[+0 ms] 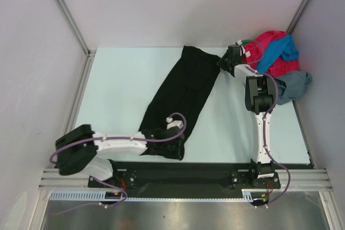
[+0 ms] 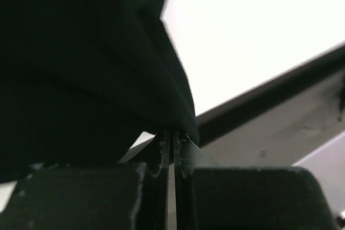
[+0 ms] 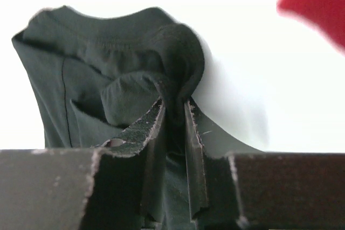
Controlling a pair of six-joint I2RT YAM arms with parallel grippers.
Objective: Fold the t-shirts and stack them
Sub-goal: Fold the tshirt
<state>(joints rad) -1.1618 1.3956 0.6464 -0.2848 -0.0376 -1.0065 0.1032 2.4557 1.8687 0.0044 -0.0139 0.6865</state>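
Note:
A black t-shirt [image 1: 180,95] lies stretched in a long diagonal band across the pale table, from near centre to far right. My left gripper [image 1: 171,144] is shut on its near end; in the left wrist view the dark cloth [image 2: 91,68] bunches just above the closed fingertips [image 2: 172,136]. My right gripper [image 1: 225,61] is shut on the far end, and the right wrist view shows the black fabric [image 3: 108,79] pinched between the two fingers [image 3: 175,106]. A heap of t-shirts sits in the far right corner: red-pink [image 1: 269,44], bright blue [image 1: 280,52], grey [image 1: 294,85].
The table [image 1: 124,84] is bounded by white walls with metal rails on the left [image 1: 81,84] and the right. The heap of shirts lies right beside the right arm's wrist. A dark strip [image 1: 183,168] and the arm bases run along the near edge.

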